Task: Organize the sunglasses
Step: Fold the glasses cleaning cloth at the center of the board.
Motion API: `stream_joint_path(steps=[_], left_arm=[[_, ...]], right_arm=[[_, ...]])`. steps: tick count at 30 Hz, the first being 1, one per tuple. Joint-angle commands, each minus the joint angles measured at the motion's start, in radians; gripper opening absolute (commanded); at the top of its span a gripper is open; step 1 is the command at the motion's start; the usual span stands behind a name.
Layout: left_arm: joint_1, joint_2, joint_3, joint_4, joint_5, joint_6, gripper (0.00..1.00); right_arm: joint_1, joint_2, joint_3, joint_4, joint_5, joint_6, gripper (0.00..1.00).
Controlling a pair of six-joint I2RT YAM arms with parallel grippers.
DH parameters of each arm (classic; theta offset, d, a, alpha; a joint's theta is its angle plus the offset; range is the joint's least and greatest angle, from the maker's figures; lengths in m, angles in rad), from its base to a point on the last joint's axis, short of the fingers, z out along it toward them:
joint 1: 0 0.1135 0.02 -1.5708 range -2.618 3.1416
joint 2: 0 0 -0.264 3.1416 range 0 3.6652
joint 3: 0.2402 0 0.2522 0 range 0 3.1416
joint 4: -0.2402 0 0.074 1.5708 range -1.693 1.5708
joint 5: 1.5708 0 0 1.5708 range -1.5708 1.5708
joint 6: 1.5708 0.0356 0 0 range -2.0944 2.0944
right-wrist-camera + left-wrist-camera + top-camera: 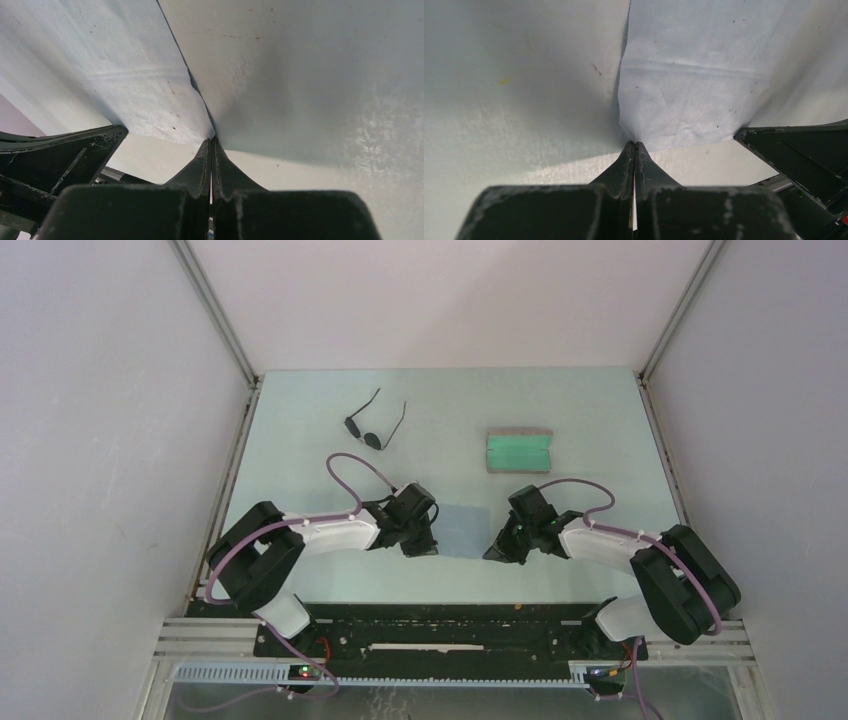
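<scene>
The sunglasses (372, 427), thin black wire with two dark oval lenses and their arms spread, lie at the far left of the table, apart from both arms. A light blue cloth (462, 528) lies flat between the two grippers. My left gripper (432, 552) is shut on the cloth's near left corner; in the left wrist view its tips (634, 143) pinch the cloth (694, 75). My right gripper (492, 553) is shut on the near right corner; in the right wrist view its tips (212, 140) pinch the cloth (115, 75).
A grey oblong case (519, 450) with green lining lies open at the far right of the table. White walls with metal rails (245, 430) close in the table on the left, right and back.
</scene>
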Motion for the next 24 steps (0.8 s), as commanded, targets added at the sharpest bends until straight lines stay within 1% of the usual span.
stream_joint_path(steps=[1, 13, 24], left_arm=[[-0.005, -0.033, 0.024, -0.011, 0.002, 0.002, 0.00], [0.002, -0.056, 0.075, -0.050, -0.008, 0.022, 0.00], [0.035, -0.050, 0.139, -0.086, 0.015, 0.058, 0.00]], right_arm=[[-0.003, -0.033, -0.003, 0.006, 0.020, -0.020, 0.00], [-0.029, -0.073, 0.037, -0.029, 0.024, -0.055, 0.00], [-0.048, -0.044, 0.104, -0.068, 0.023, -0.083, 0.00]])
